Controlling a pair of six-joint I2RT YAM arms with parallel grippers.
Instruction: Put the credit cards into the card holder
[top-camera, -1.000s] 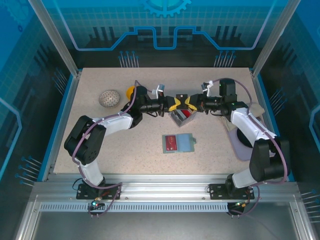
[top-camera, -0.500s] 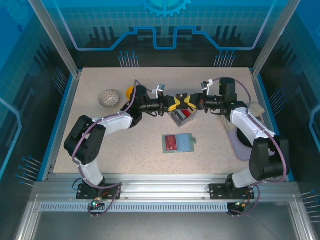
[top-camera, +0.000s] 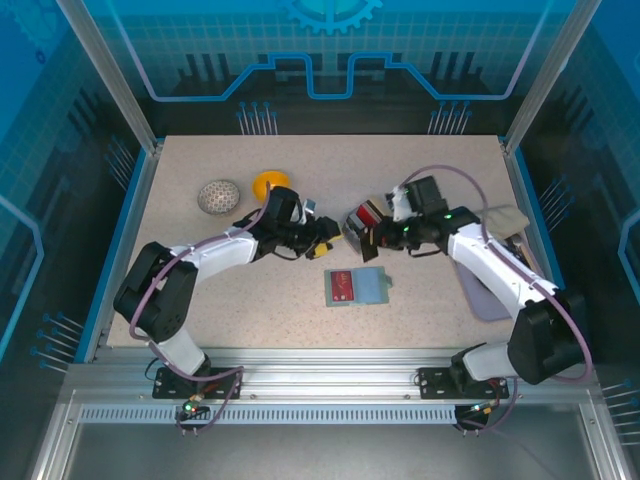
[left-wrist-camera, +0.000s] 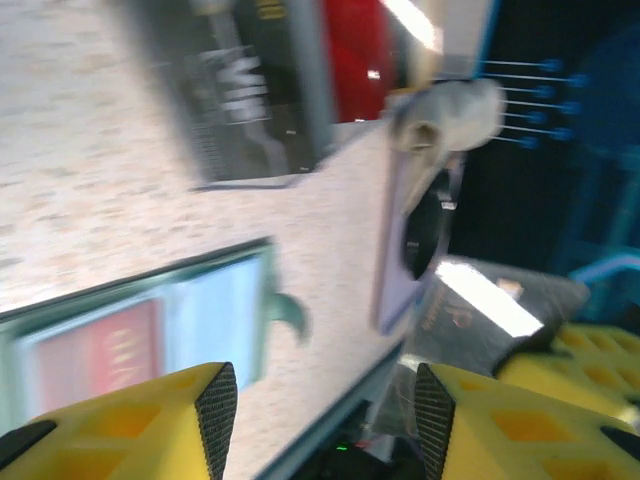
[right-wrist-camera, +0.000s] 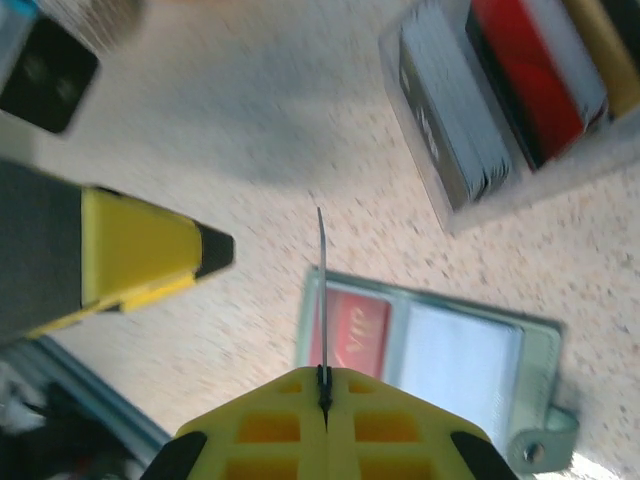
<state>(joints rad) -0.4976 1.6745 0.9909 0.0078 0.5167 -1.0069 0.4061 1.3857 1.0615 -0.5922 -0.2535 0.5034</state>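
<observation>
The card holder (top-camera: 357, 286) lies open on the table with a red card (top-camera: 343, 286) in its left pocket. It also appears in the right wrist view as the holder (right-wrist-camera: 430, 340) below my fingers. A clear box (right-wrist-camera: 500, 100) holds black, red and tan credit cards standing on edge. My right gripper (right-wrist-camera: 322, 372) is shut on a thin card (right-wrist-camera: 321, 290), seen edge-on above the holder's left side. My left gripper (top-camera: 328, 236) stands open and empty just left of the right gripper (top-camera: 372, 236). In the left wrist view the holder (left-wrist-camera: 150, 320) lies beyond the left gripper (left-wrist-camera: 325, 420).
A dotted grey ball (top-camera: 218, 196) and an orange object (top-camera: 270, 183) sit at the back left. A lavender tray (top-camera: 490, 290) and a beige cloth (top-camera: 505, 220) lie at the right edge. Blue walls frame the table.
The grippers met tip to tip above the card box. The left one has opened and drawn back. The right one has shut on the card and swung nearer, toward the holder.
</observation>
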